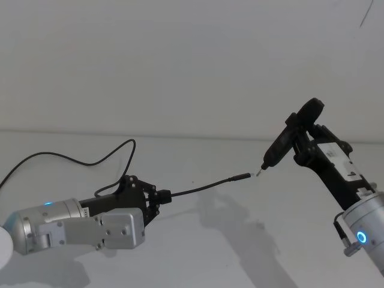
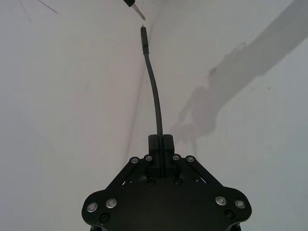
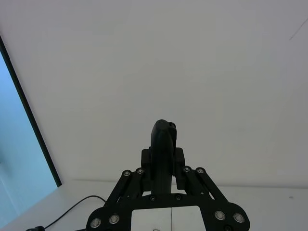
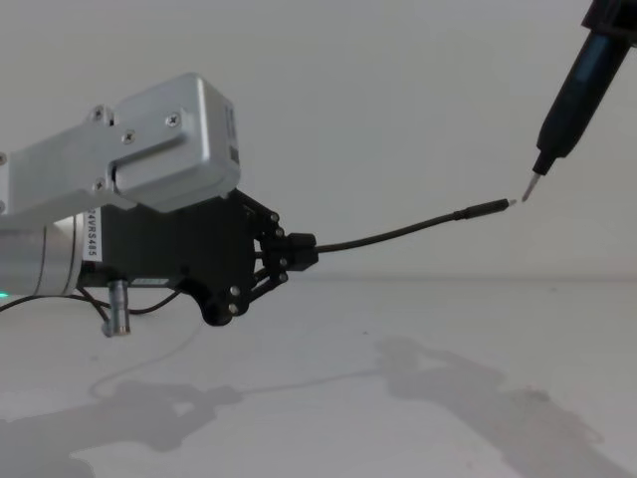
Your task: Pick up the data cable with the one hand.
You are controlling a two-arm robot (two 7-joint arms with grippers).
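White bench (image 1: pixel 240 258) and plain white wall (image 1: pixel 180 60) make up the bkgd. At far left, the left arm (image 1: pixel 60 231) is laid low and approx. horiz. over the bench, reaching fwd and to the right. A thin black lead (image 1: pixel 66 159) is seen looping across the bench behind it; whether it is the same cable can't be told.

The left pincer (image 1: pixel 163 194) is clamped narrow round the data cable (image 1: pixel 198 188), w/ fingers (image 2: pixel 167 144) pressed to both sides of it and no gap showing. From the grip the cable is run out to the right in a gentle upward arc. It is held in the air clear of the bench, w/ its shadow thrown on the surface below. The slim plug (image 1: pixel 240 177) is found at the free end, metal tip pointed right.

Just beside that tip, the small metal tip of a black pen-shaped tool (image 1: pixel 282 144) is angled down toward it. A slim gap btwn the two is shown in the left wrist view. The tool is gripped by the right pincer (image 1: pixel 303 143), closed narrow on the tool's upper body, w/ the right arm raised at far right.
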